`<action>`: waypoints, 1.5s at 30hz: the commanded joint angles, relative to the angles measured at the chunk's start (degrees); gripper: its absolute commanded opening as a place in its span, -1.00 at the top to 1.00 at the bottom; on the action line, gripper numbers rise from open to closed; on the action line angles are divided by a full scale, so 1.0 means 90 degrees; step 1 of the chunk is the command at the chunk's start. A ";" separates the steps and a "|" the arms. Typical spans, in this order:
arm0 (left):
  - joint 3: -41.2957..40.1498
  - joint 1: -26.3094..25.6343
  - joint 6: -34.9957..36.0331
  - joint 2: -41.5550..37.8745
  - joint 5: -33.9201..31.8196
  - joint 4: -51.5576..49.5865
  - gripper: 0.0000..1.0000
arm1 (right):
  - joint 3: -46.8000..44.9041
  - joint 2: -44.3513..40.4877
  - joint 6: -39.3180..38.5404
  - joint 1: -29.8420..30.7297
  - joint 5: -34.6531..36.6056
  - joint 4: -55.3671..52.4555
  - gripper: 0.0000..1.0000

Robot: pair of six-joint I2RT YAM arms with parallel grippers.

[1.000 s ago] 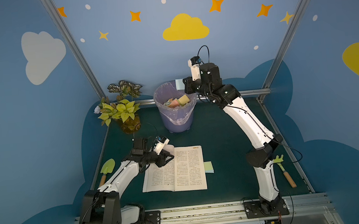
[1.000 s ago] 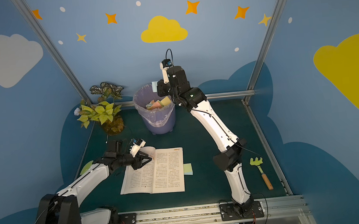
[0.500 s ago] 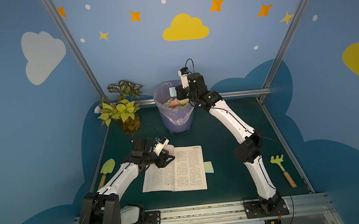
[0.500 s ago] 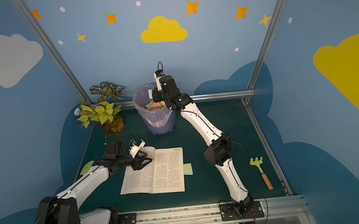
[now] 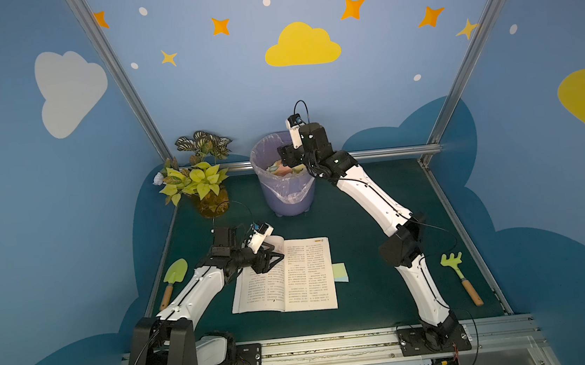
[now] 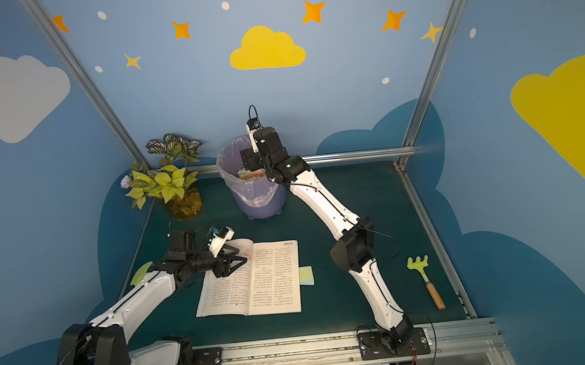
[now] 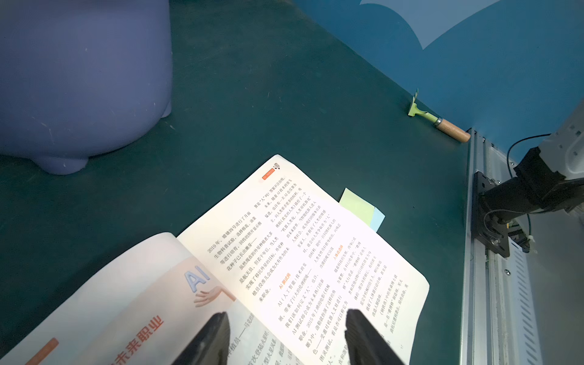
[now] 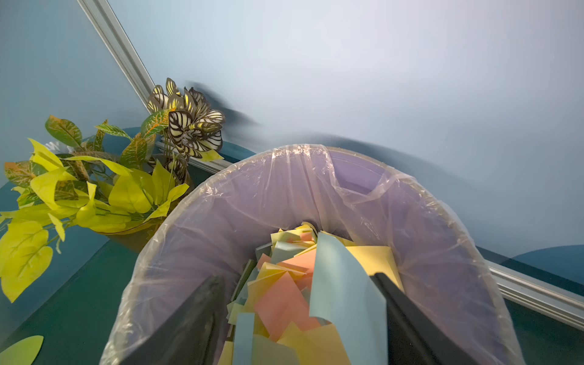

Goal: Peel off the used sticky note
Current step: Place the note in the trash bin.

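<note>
**Op A:** R gripper (image 8: 294, 276) status?

**Op B:** I saw jaws wide apart over lined bin (image 8: 284, 177); blue sticky note (image 8: 341, 284) lay against one finger (image 8: 410, 319), unclamped. L gripper (image 7: 286, 313): jaws apart over open book (image 7: 316, 237), nothing held.

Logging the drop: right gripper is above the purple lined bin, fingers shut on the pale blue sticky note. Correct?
No: in the right wrist view the right gripper is above the purple lined bin with fingers wide apart, the pale blue sticky note between them.
</note>
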 commanded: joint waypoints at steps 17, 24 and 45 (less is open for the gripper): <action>0.0046 0.0040 0.0085 0.0150 0.0144 -0.0024 -0.24 | 0.0213 -0.0553 -0.0285 -0.0025 0.0694 -0.2071 -0.93; 0.0055 0.0038 0.0022 0.0149 0.0087 -0.0002 -0.22 | 0.0215 -0.0758 -0.0192 -0.0019 0.0749 -0.2306 -0.94; 0.0418 -0.0017 0.0175 0.0355 -0.0036 -0.0520 -0.22 | -0.2209 -0.2738 0.0228 0.0625 0.1291 -0.2060 -0.95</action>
